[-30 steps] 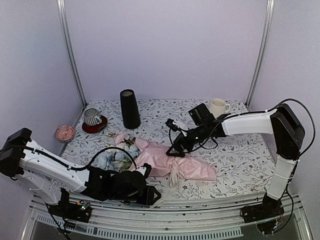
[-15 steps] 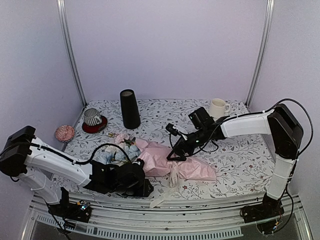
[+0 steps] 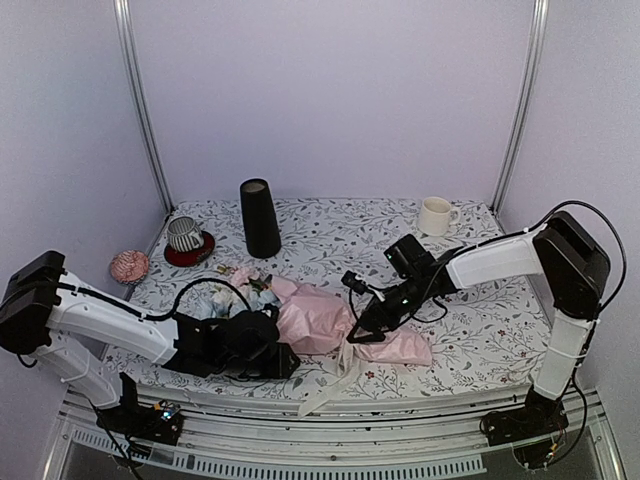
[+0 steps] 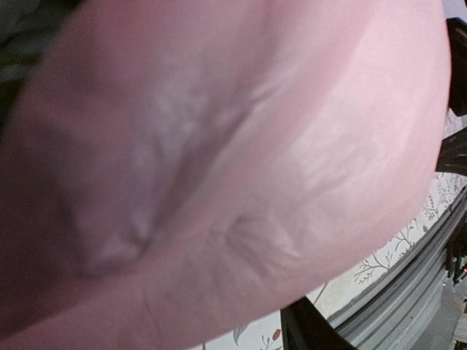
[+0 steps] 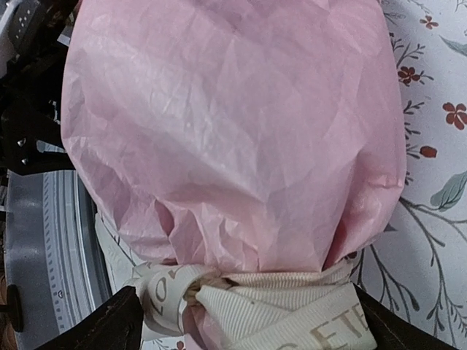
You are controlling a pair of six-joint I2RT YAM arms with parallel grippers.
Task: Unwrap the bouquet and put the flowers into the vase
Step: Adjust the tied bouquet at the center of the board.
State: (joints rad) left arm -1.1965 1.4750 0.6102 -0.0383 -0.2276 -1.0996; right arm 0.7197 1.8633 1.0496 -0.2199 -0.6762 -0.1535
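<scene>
A: Right claw?
B: The right gripper (image 5: 244, 321) has its jaws wide apart. Its fingers (image 5: 109, 327) sit one on each side of the cream ribbon (image 5: 292, 306) tied round the bouquet (image 3: 320, 322). The ribbon band fills the gap between them. Can't tell if the pads press on it.
A: Which end?
B: The narrow tied end of the cone. The knot is by the finger at the lower left of the right wrist view. Pink tissue paper (image 5: 233, 131) balloons out above the tie, crinkled.
A: Left claw?
B: The left gripper (image 3: 270, 352) is low at the near side of the bouquet's wide end, right by the paper. The left wrist view is nearly all blurred pink paper close to the lens, with one dark finger (image 4: 306, 332) at the bottom edge. Apart or clamped, I cannot tell.
A: How does the bouquet lie?
B: On its side on the flower-print tablecloth (image 3: 480, 320), mid-table toward the near edge. Blooms point left, tail points right. Ribbon ends trail toward the front edge.
A: Flowers?
B: The flowers (image 3: 245, 280) poke out of the cone's left end. Pink and pale blue heads show, partly behind the left arm.
A: Vase?
B: The vase (image 3: 260, 218) is upright at the back, left of centre, well apart from the bouquet.
A: Anything else?
B: A cream mug (image 3: 435, 215) back right. A striped cup (image 3: 183, 233) on a red saucer (image 3: 192, 255) back left.
</scene>
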